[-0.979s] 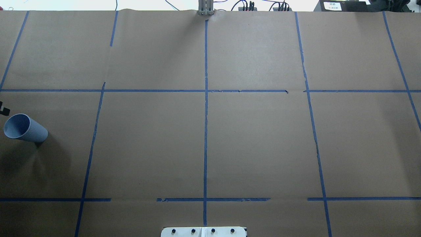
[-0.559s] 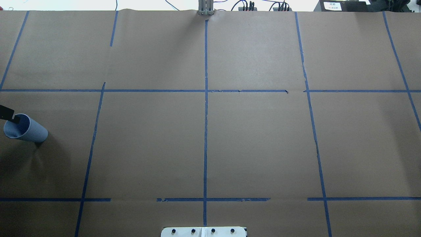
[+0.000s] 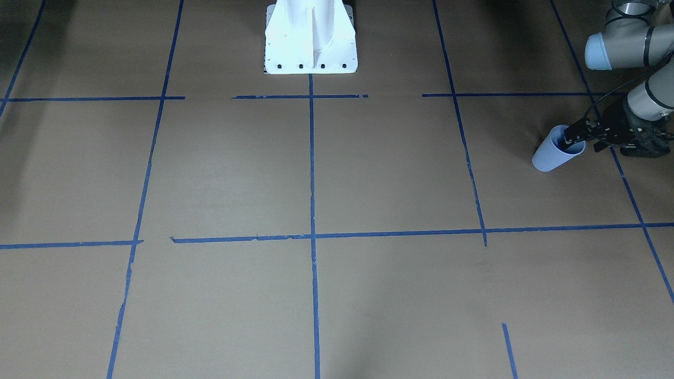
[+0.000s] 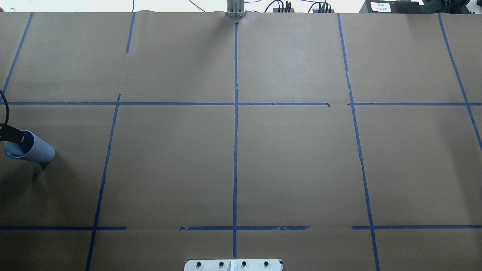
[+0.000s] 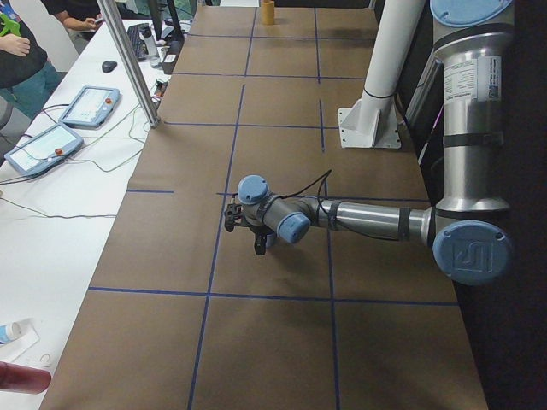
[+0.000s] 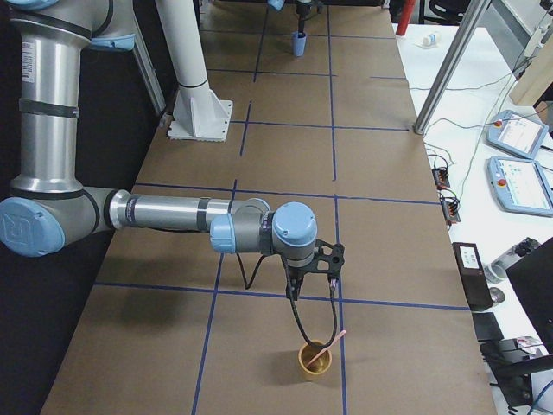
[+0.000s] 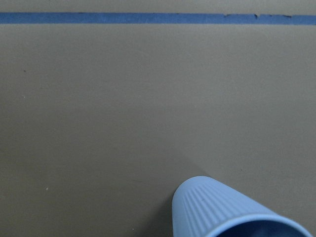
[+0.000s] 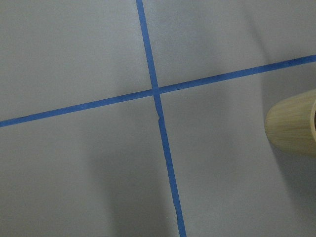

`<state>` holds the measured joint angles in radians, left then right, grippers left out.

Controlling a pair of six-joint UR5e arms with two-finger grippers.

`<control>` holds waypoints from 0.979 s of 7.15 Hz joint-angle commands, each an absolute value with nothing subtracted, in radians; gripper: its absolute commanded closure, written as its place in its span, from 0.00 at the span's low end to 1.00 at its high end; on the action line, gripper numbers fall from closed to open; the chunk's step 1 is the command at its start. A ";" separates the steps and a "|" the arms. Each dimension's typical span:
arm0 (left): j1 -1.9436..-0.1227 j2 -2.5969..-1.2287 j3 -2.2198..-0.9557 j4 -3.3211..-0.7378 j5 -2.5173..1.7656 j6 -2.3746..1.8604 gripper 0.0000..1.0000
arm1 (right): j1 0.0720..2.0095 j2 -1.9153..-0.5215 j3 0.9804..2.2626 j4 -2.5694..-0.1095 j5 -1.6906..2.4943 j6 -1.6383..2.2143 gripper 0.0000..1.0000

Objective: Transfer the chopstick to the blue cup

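Note:
The blue cup [image 4: 32, 148] stands at the table's left end; it also shows in the front-facing view [image 3: 553, 152] and the left wrist view [image 7: 232, 210]. My left gripper [image 3: 571, 138] is at its rim and looks open, with one finger [image 4: 14, 134] reaching over the mouth. A pink chopstick [image 6: 328, 344] leans in a tan cup [image 6: 314, 361] at the table's far right end. My right gripper [image 6: 294, 290] hangs just above and beside that cup; it is open. The tan cup is at the right edge of the right wrist view [image 8: 294, 127].
Brown paper with blue tape lines covers the table [image 4: 241, 158]. The white robot base [image 3: 310, 37] stands at the table's near middle edge. Teach pendants and cables lie on the side bench [image 6: 518, 164].
My left gripper has come in from the view's left edge and now reaches over the blue cup's rim. The cup has stayed in place.

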<state>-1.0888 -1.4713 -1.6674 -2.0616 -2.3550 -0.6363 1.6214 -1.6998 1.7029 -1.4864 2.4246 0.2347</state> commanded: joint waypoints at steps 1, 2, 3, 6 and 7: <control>-1.085 -1.471 -1.664 -2.060 -2.353 -0.640 0.72 | 1.621 -1.701 1.704 -1.486 2.425 0.235 0.00; -1.085 -1.474 -1.669 -2.060 -2.353 -0.643 0.93 | 1.621 -1.701 1.704 -1.486 2.425 0.235 0.00; -1.085 -1.476 -1.674 -2.057 -2.355 -0.644 0.97 | 1.621 -1.701 1.704 -1.486 2.428 0.235 0.00; -1.089 -1.544 -1.858 -1.832 -2.364 -0.716 1.00 | 1.621 -1.700 1.715 -1.488 2.439 0.236 0.00; -1.089 -1.642 -1.958 -1.620 -2.359 -0.724 1.00 | 1.621 -1.704 1.735 -1.494 2.439 0.236 0.00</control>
<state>-1.0883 -1.5447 -1.8425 -1.8448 -2.3627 -0.7107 1.6214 -1.7006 1.7160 -1.4887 2.4377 0.2361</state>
